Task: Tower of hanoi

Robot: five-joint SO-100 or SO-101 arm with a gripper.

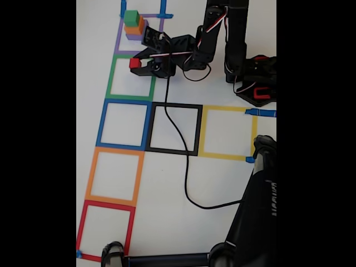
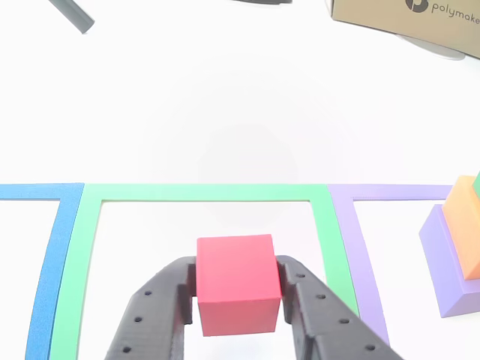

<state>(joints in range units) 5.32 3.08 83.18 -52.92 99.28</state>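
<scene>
Red cube (image 2: 238,283) sits pinched between my claw (image 2: 238,300) fingers, low centre of the other view, over the green tape square (image 2: 92,247). I judge I'm moving the smallest piece; next comes lowering and letting go. The stack at the fixed view's upper left, green cube (image 1: 132,18) on orange cube (image 1: 135,28) on purple cube (image 1: 133,36), is cut off in the other view's right edge.

Bright, even light, white table (image 2: 225,97) washed out (near glare), fixed view soft, faint shadows

purple cube (image 2: 450,274) and orange cube (image 2: 469,232) cut off at the other view's right edge; cardboard box (image 2: 405,19) cropped at top
</scene>
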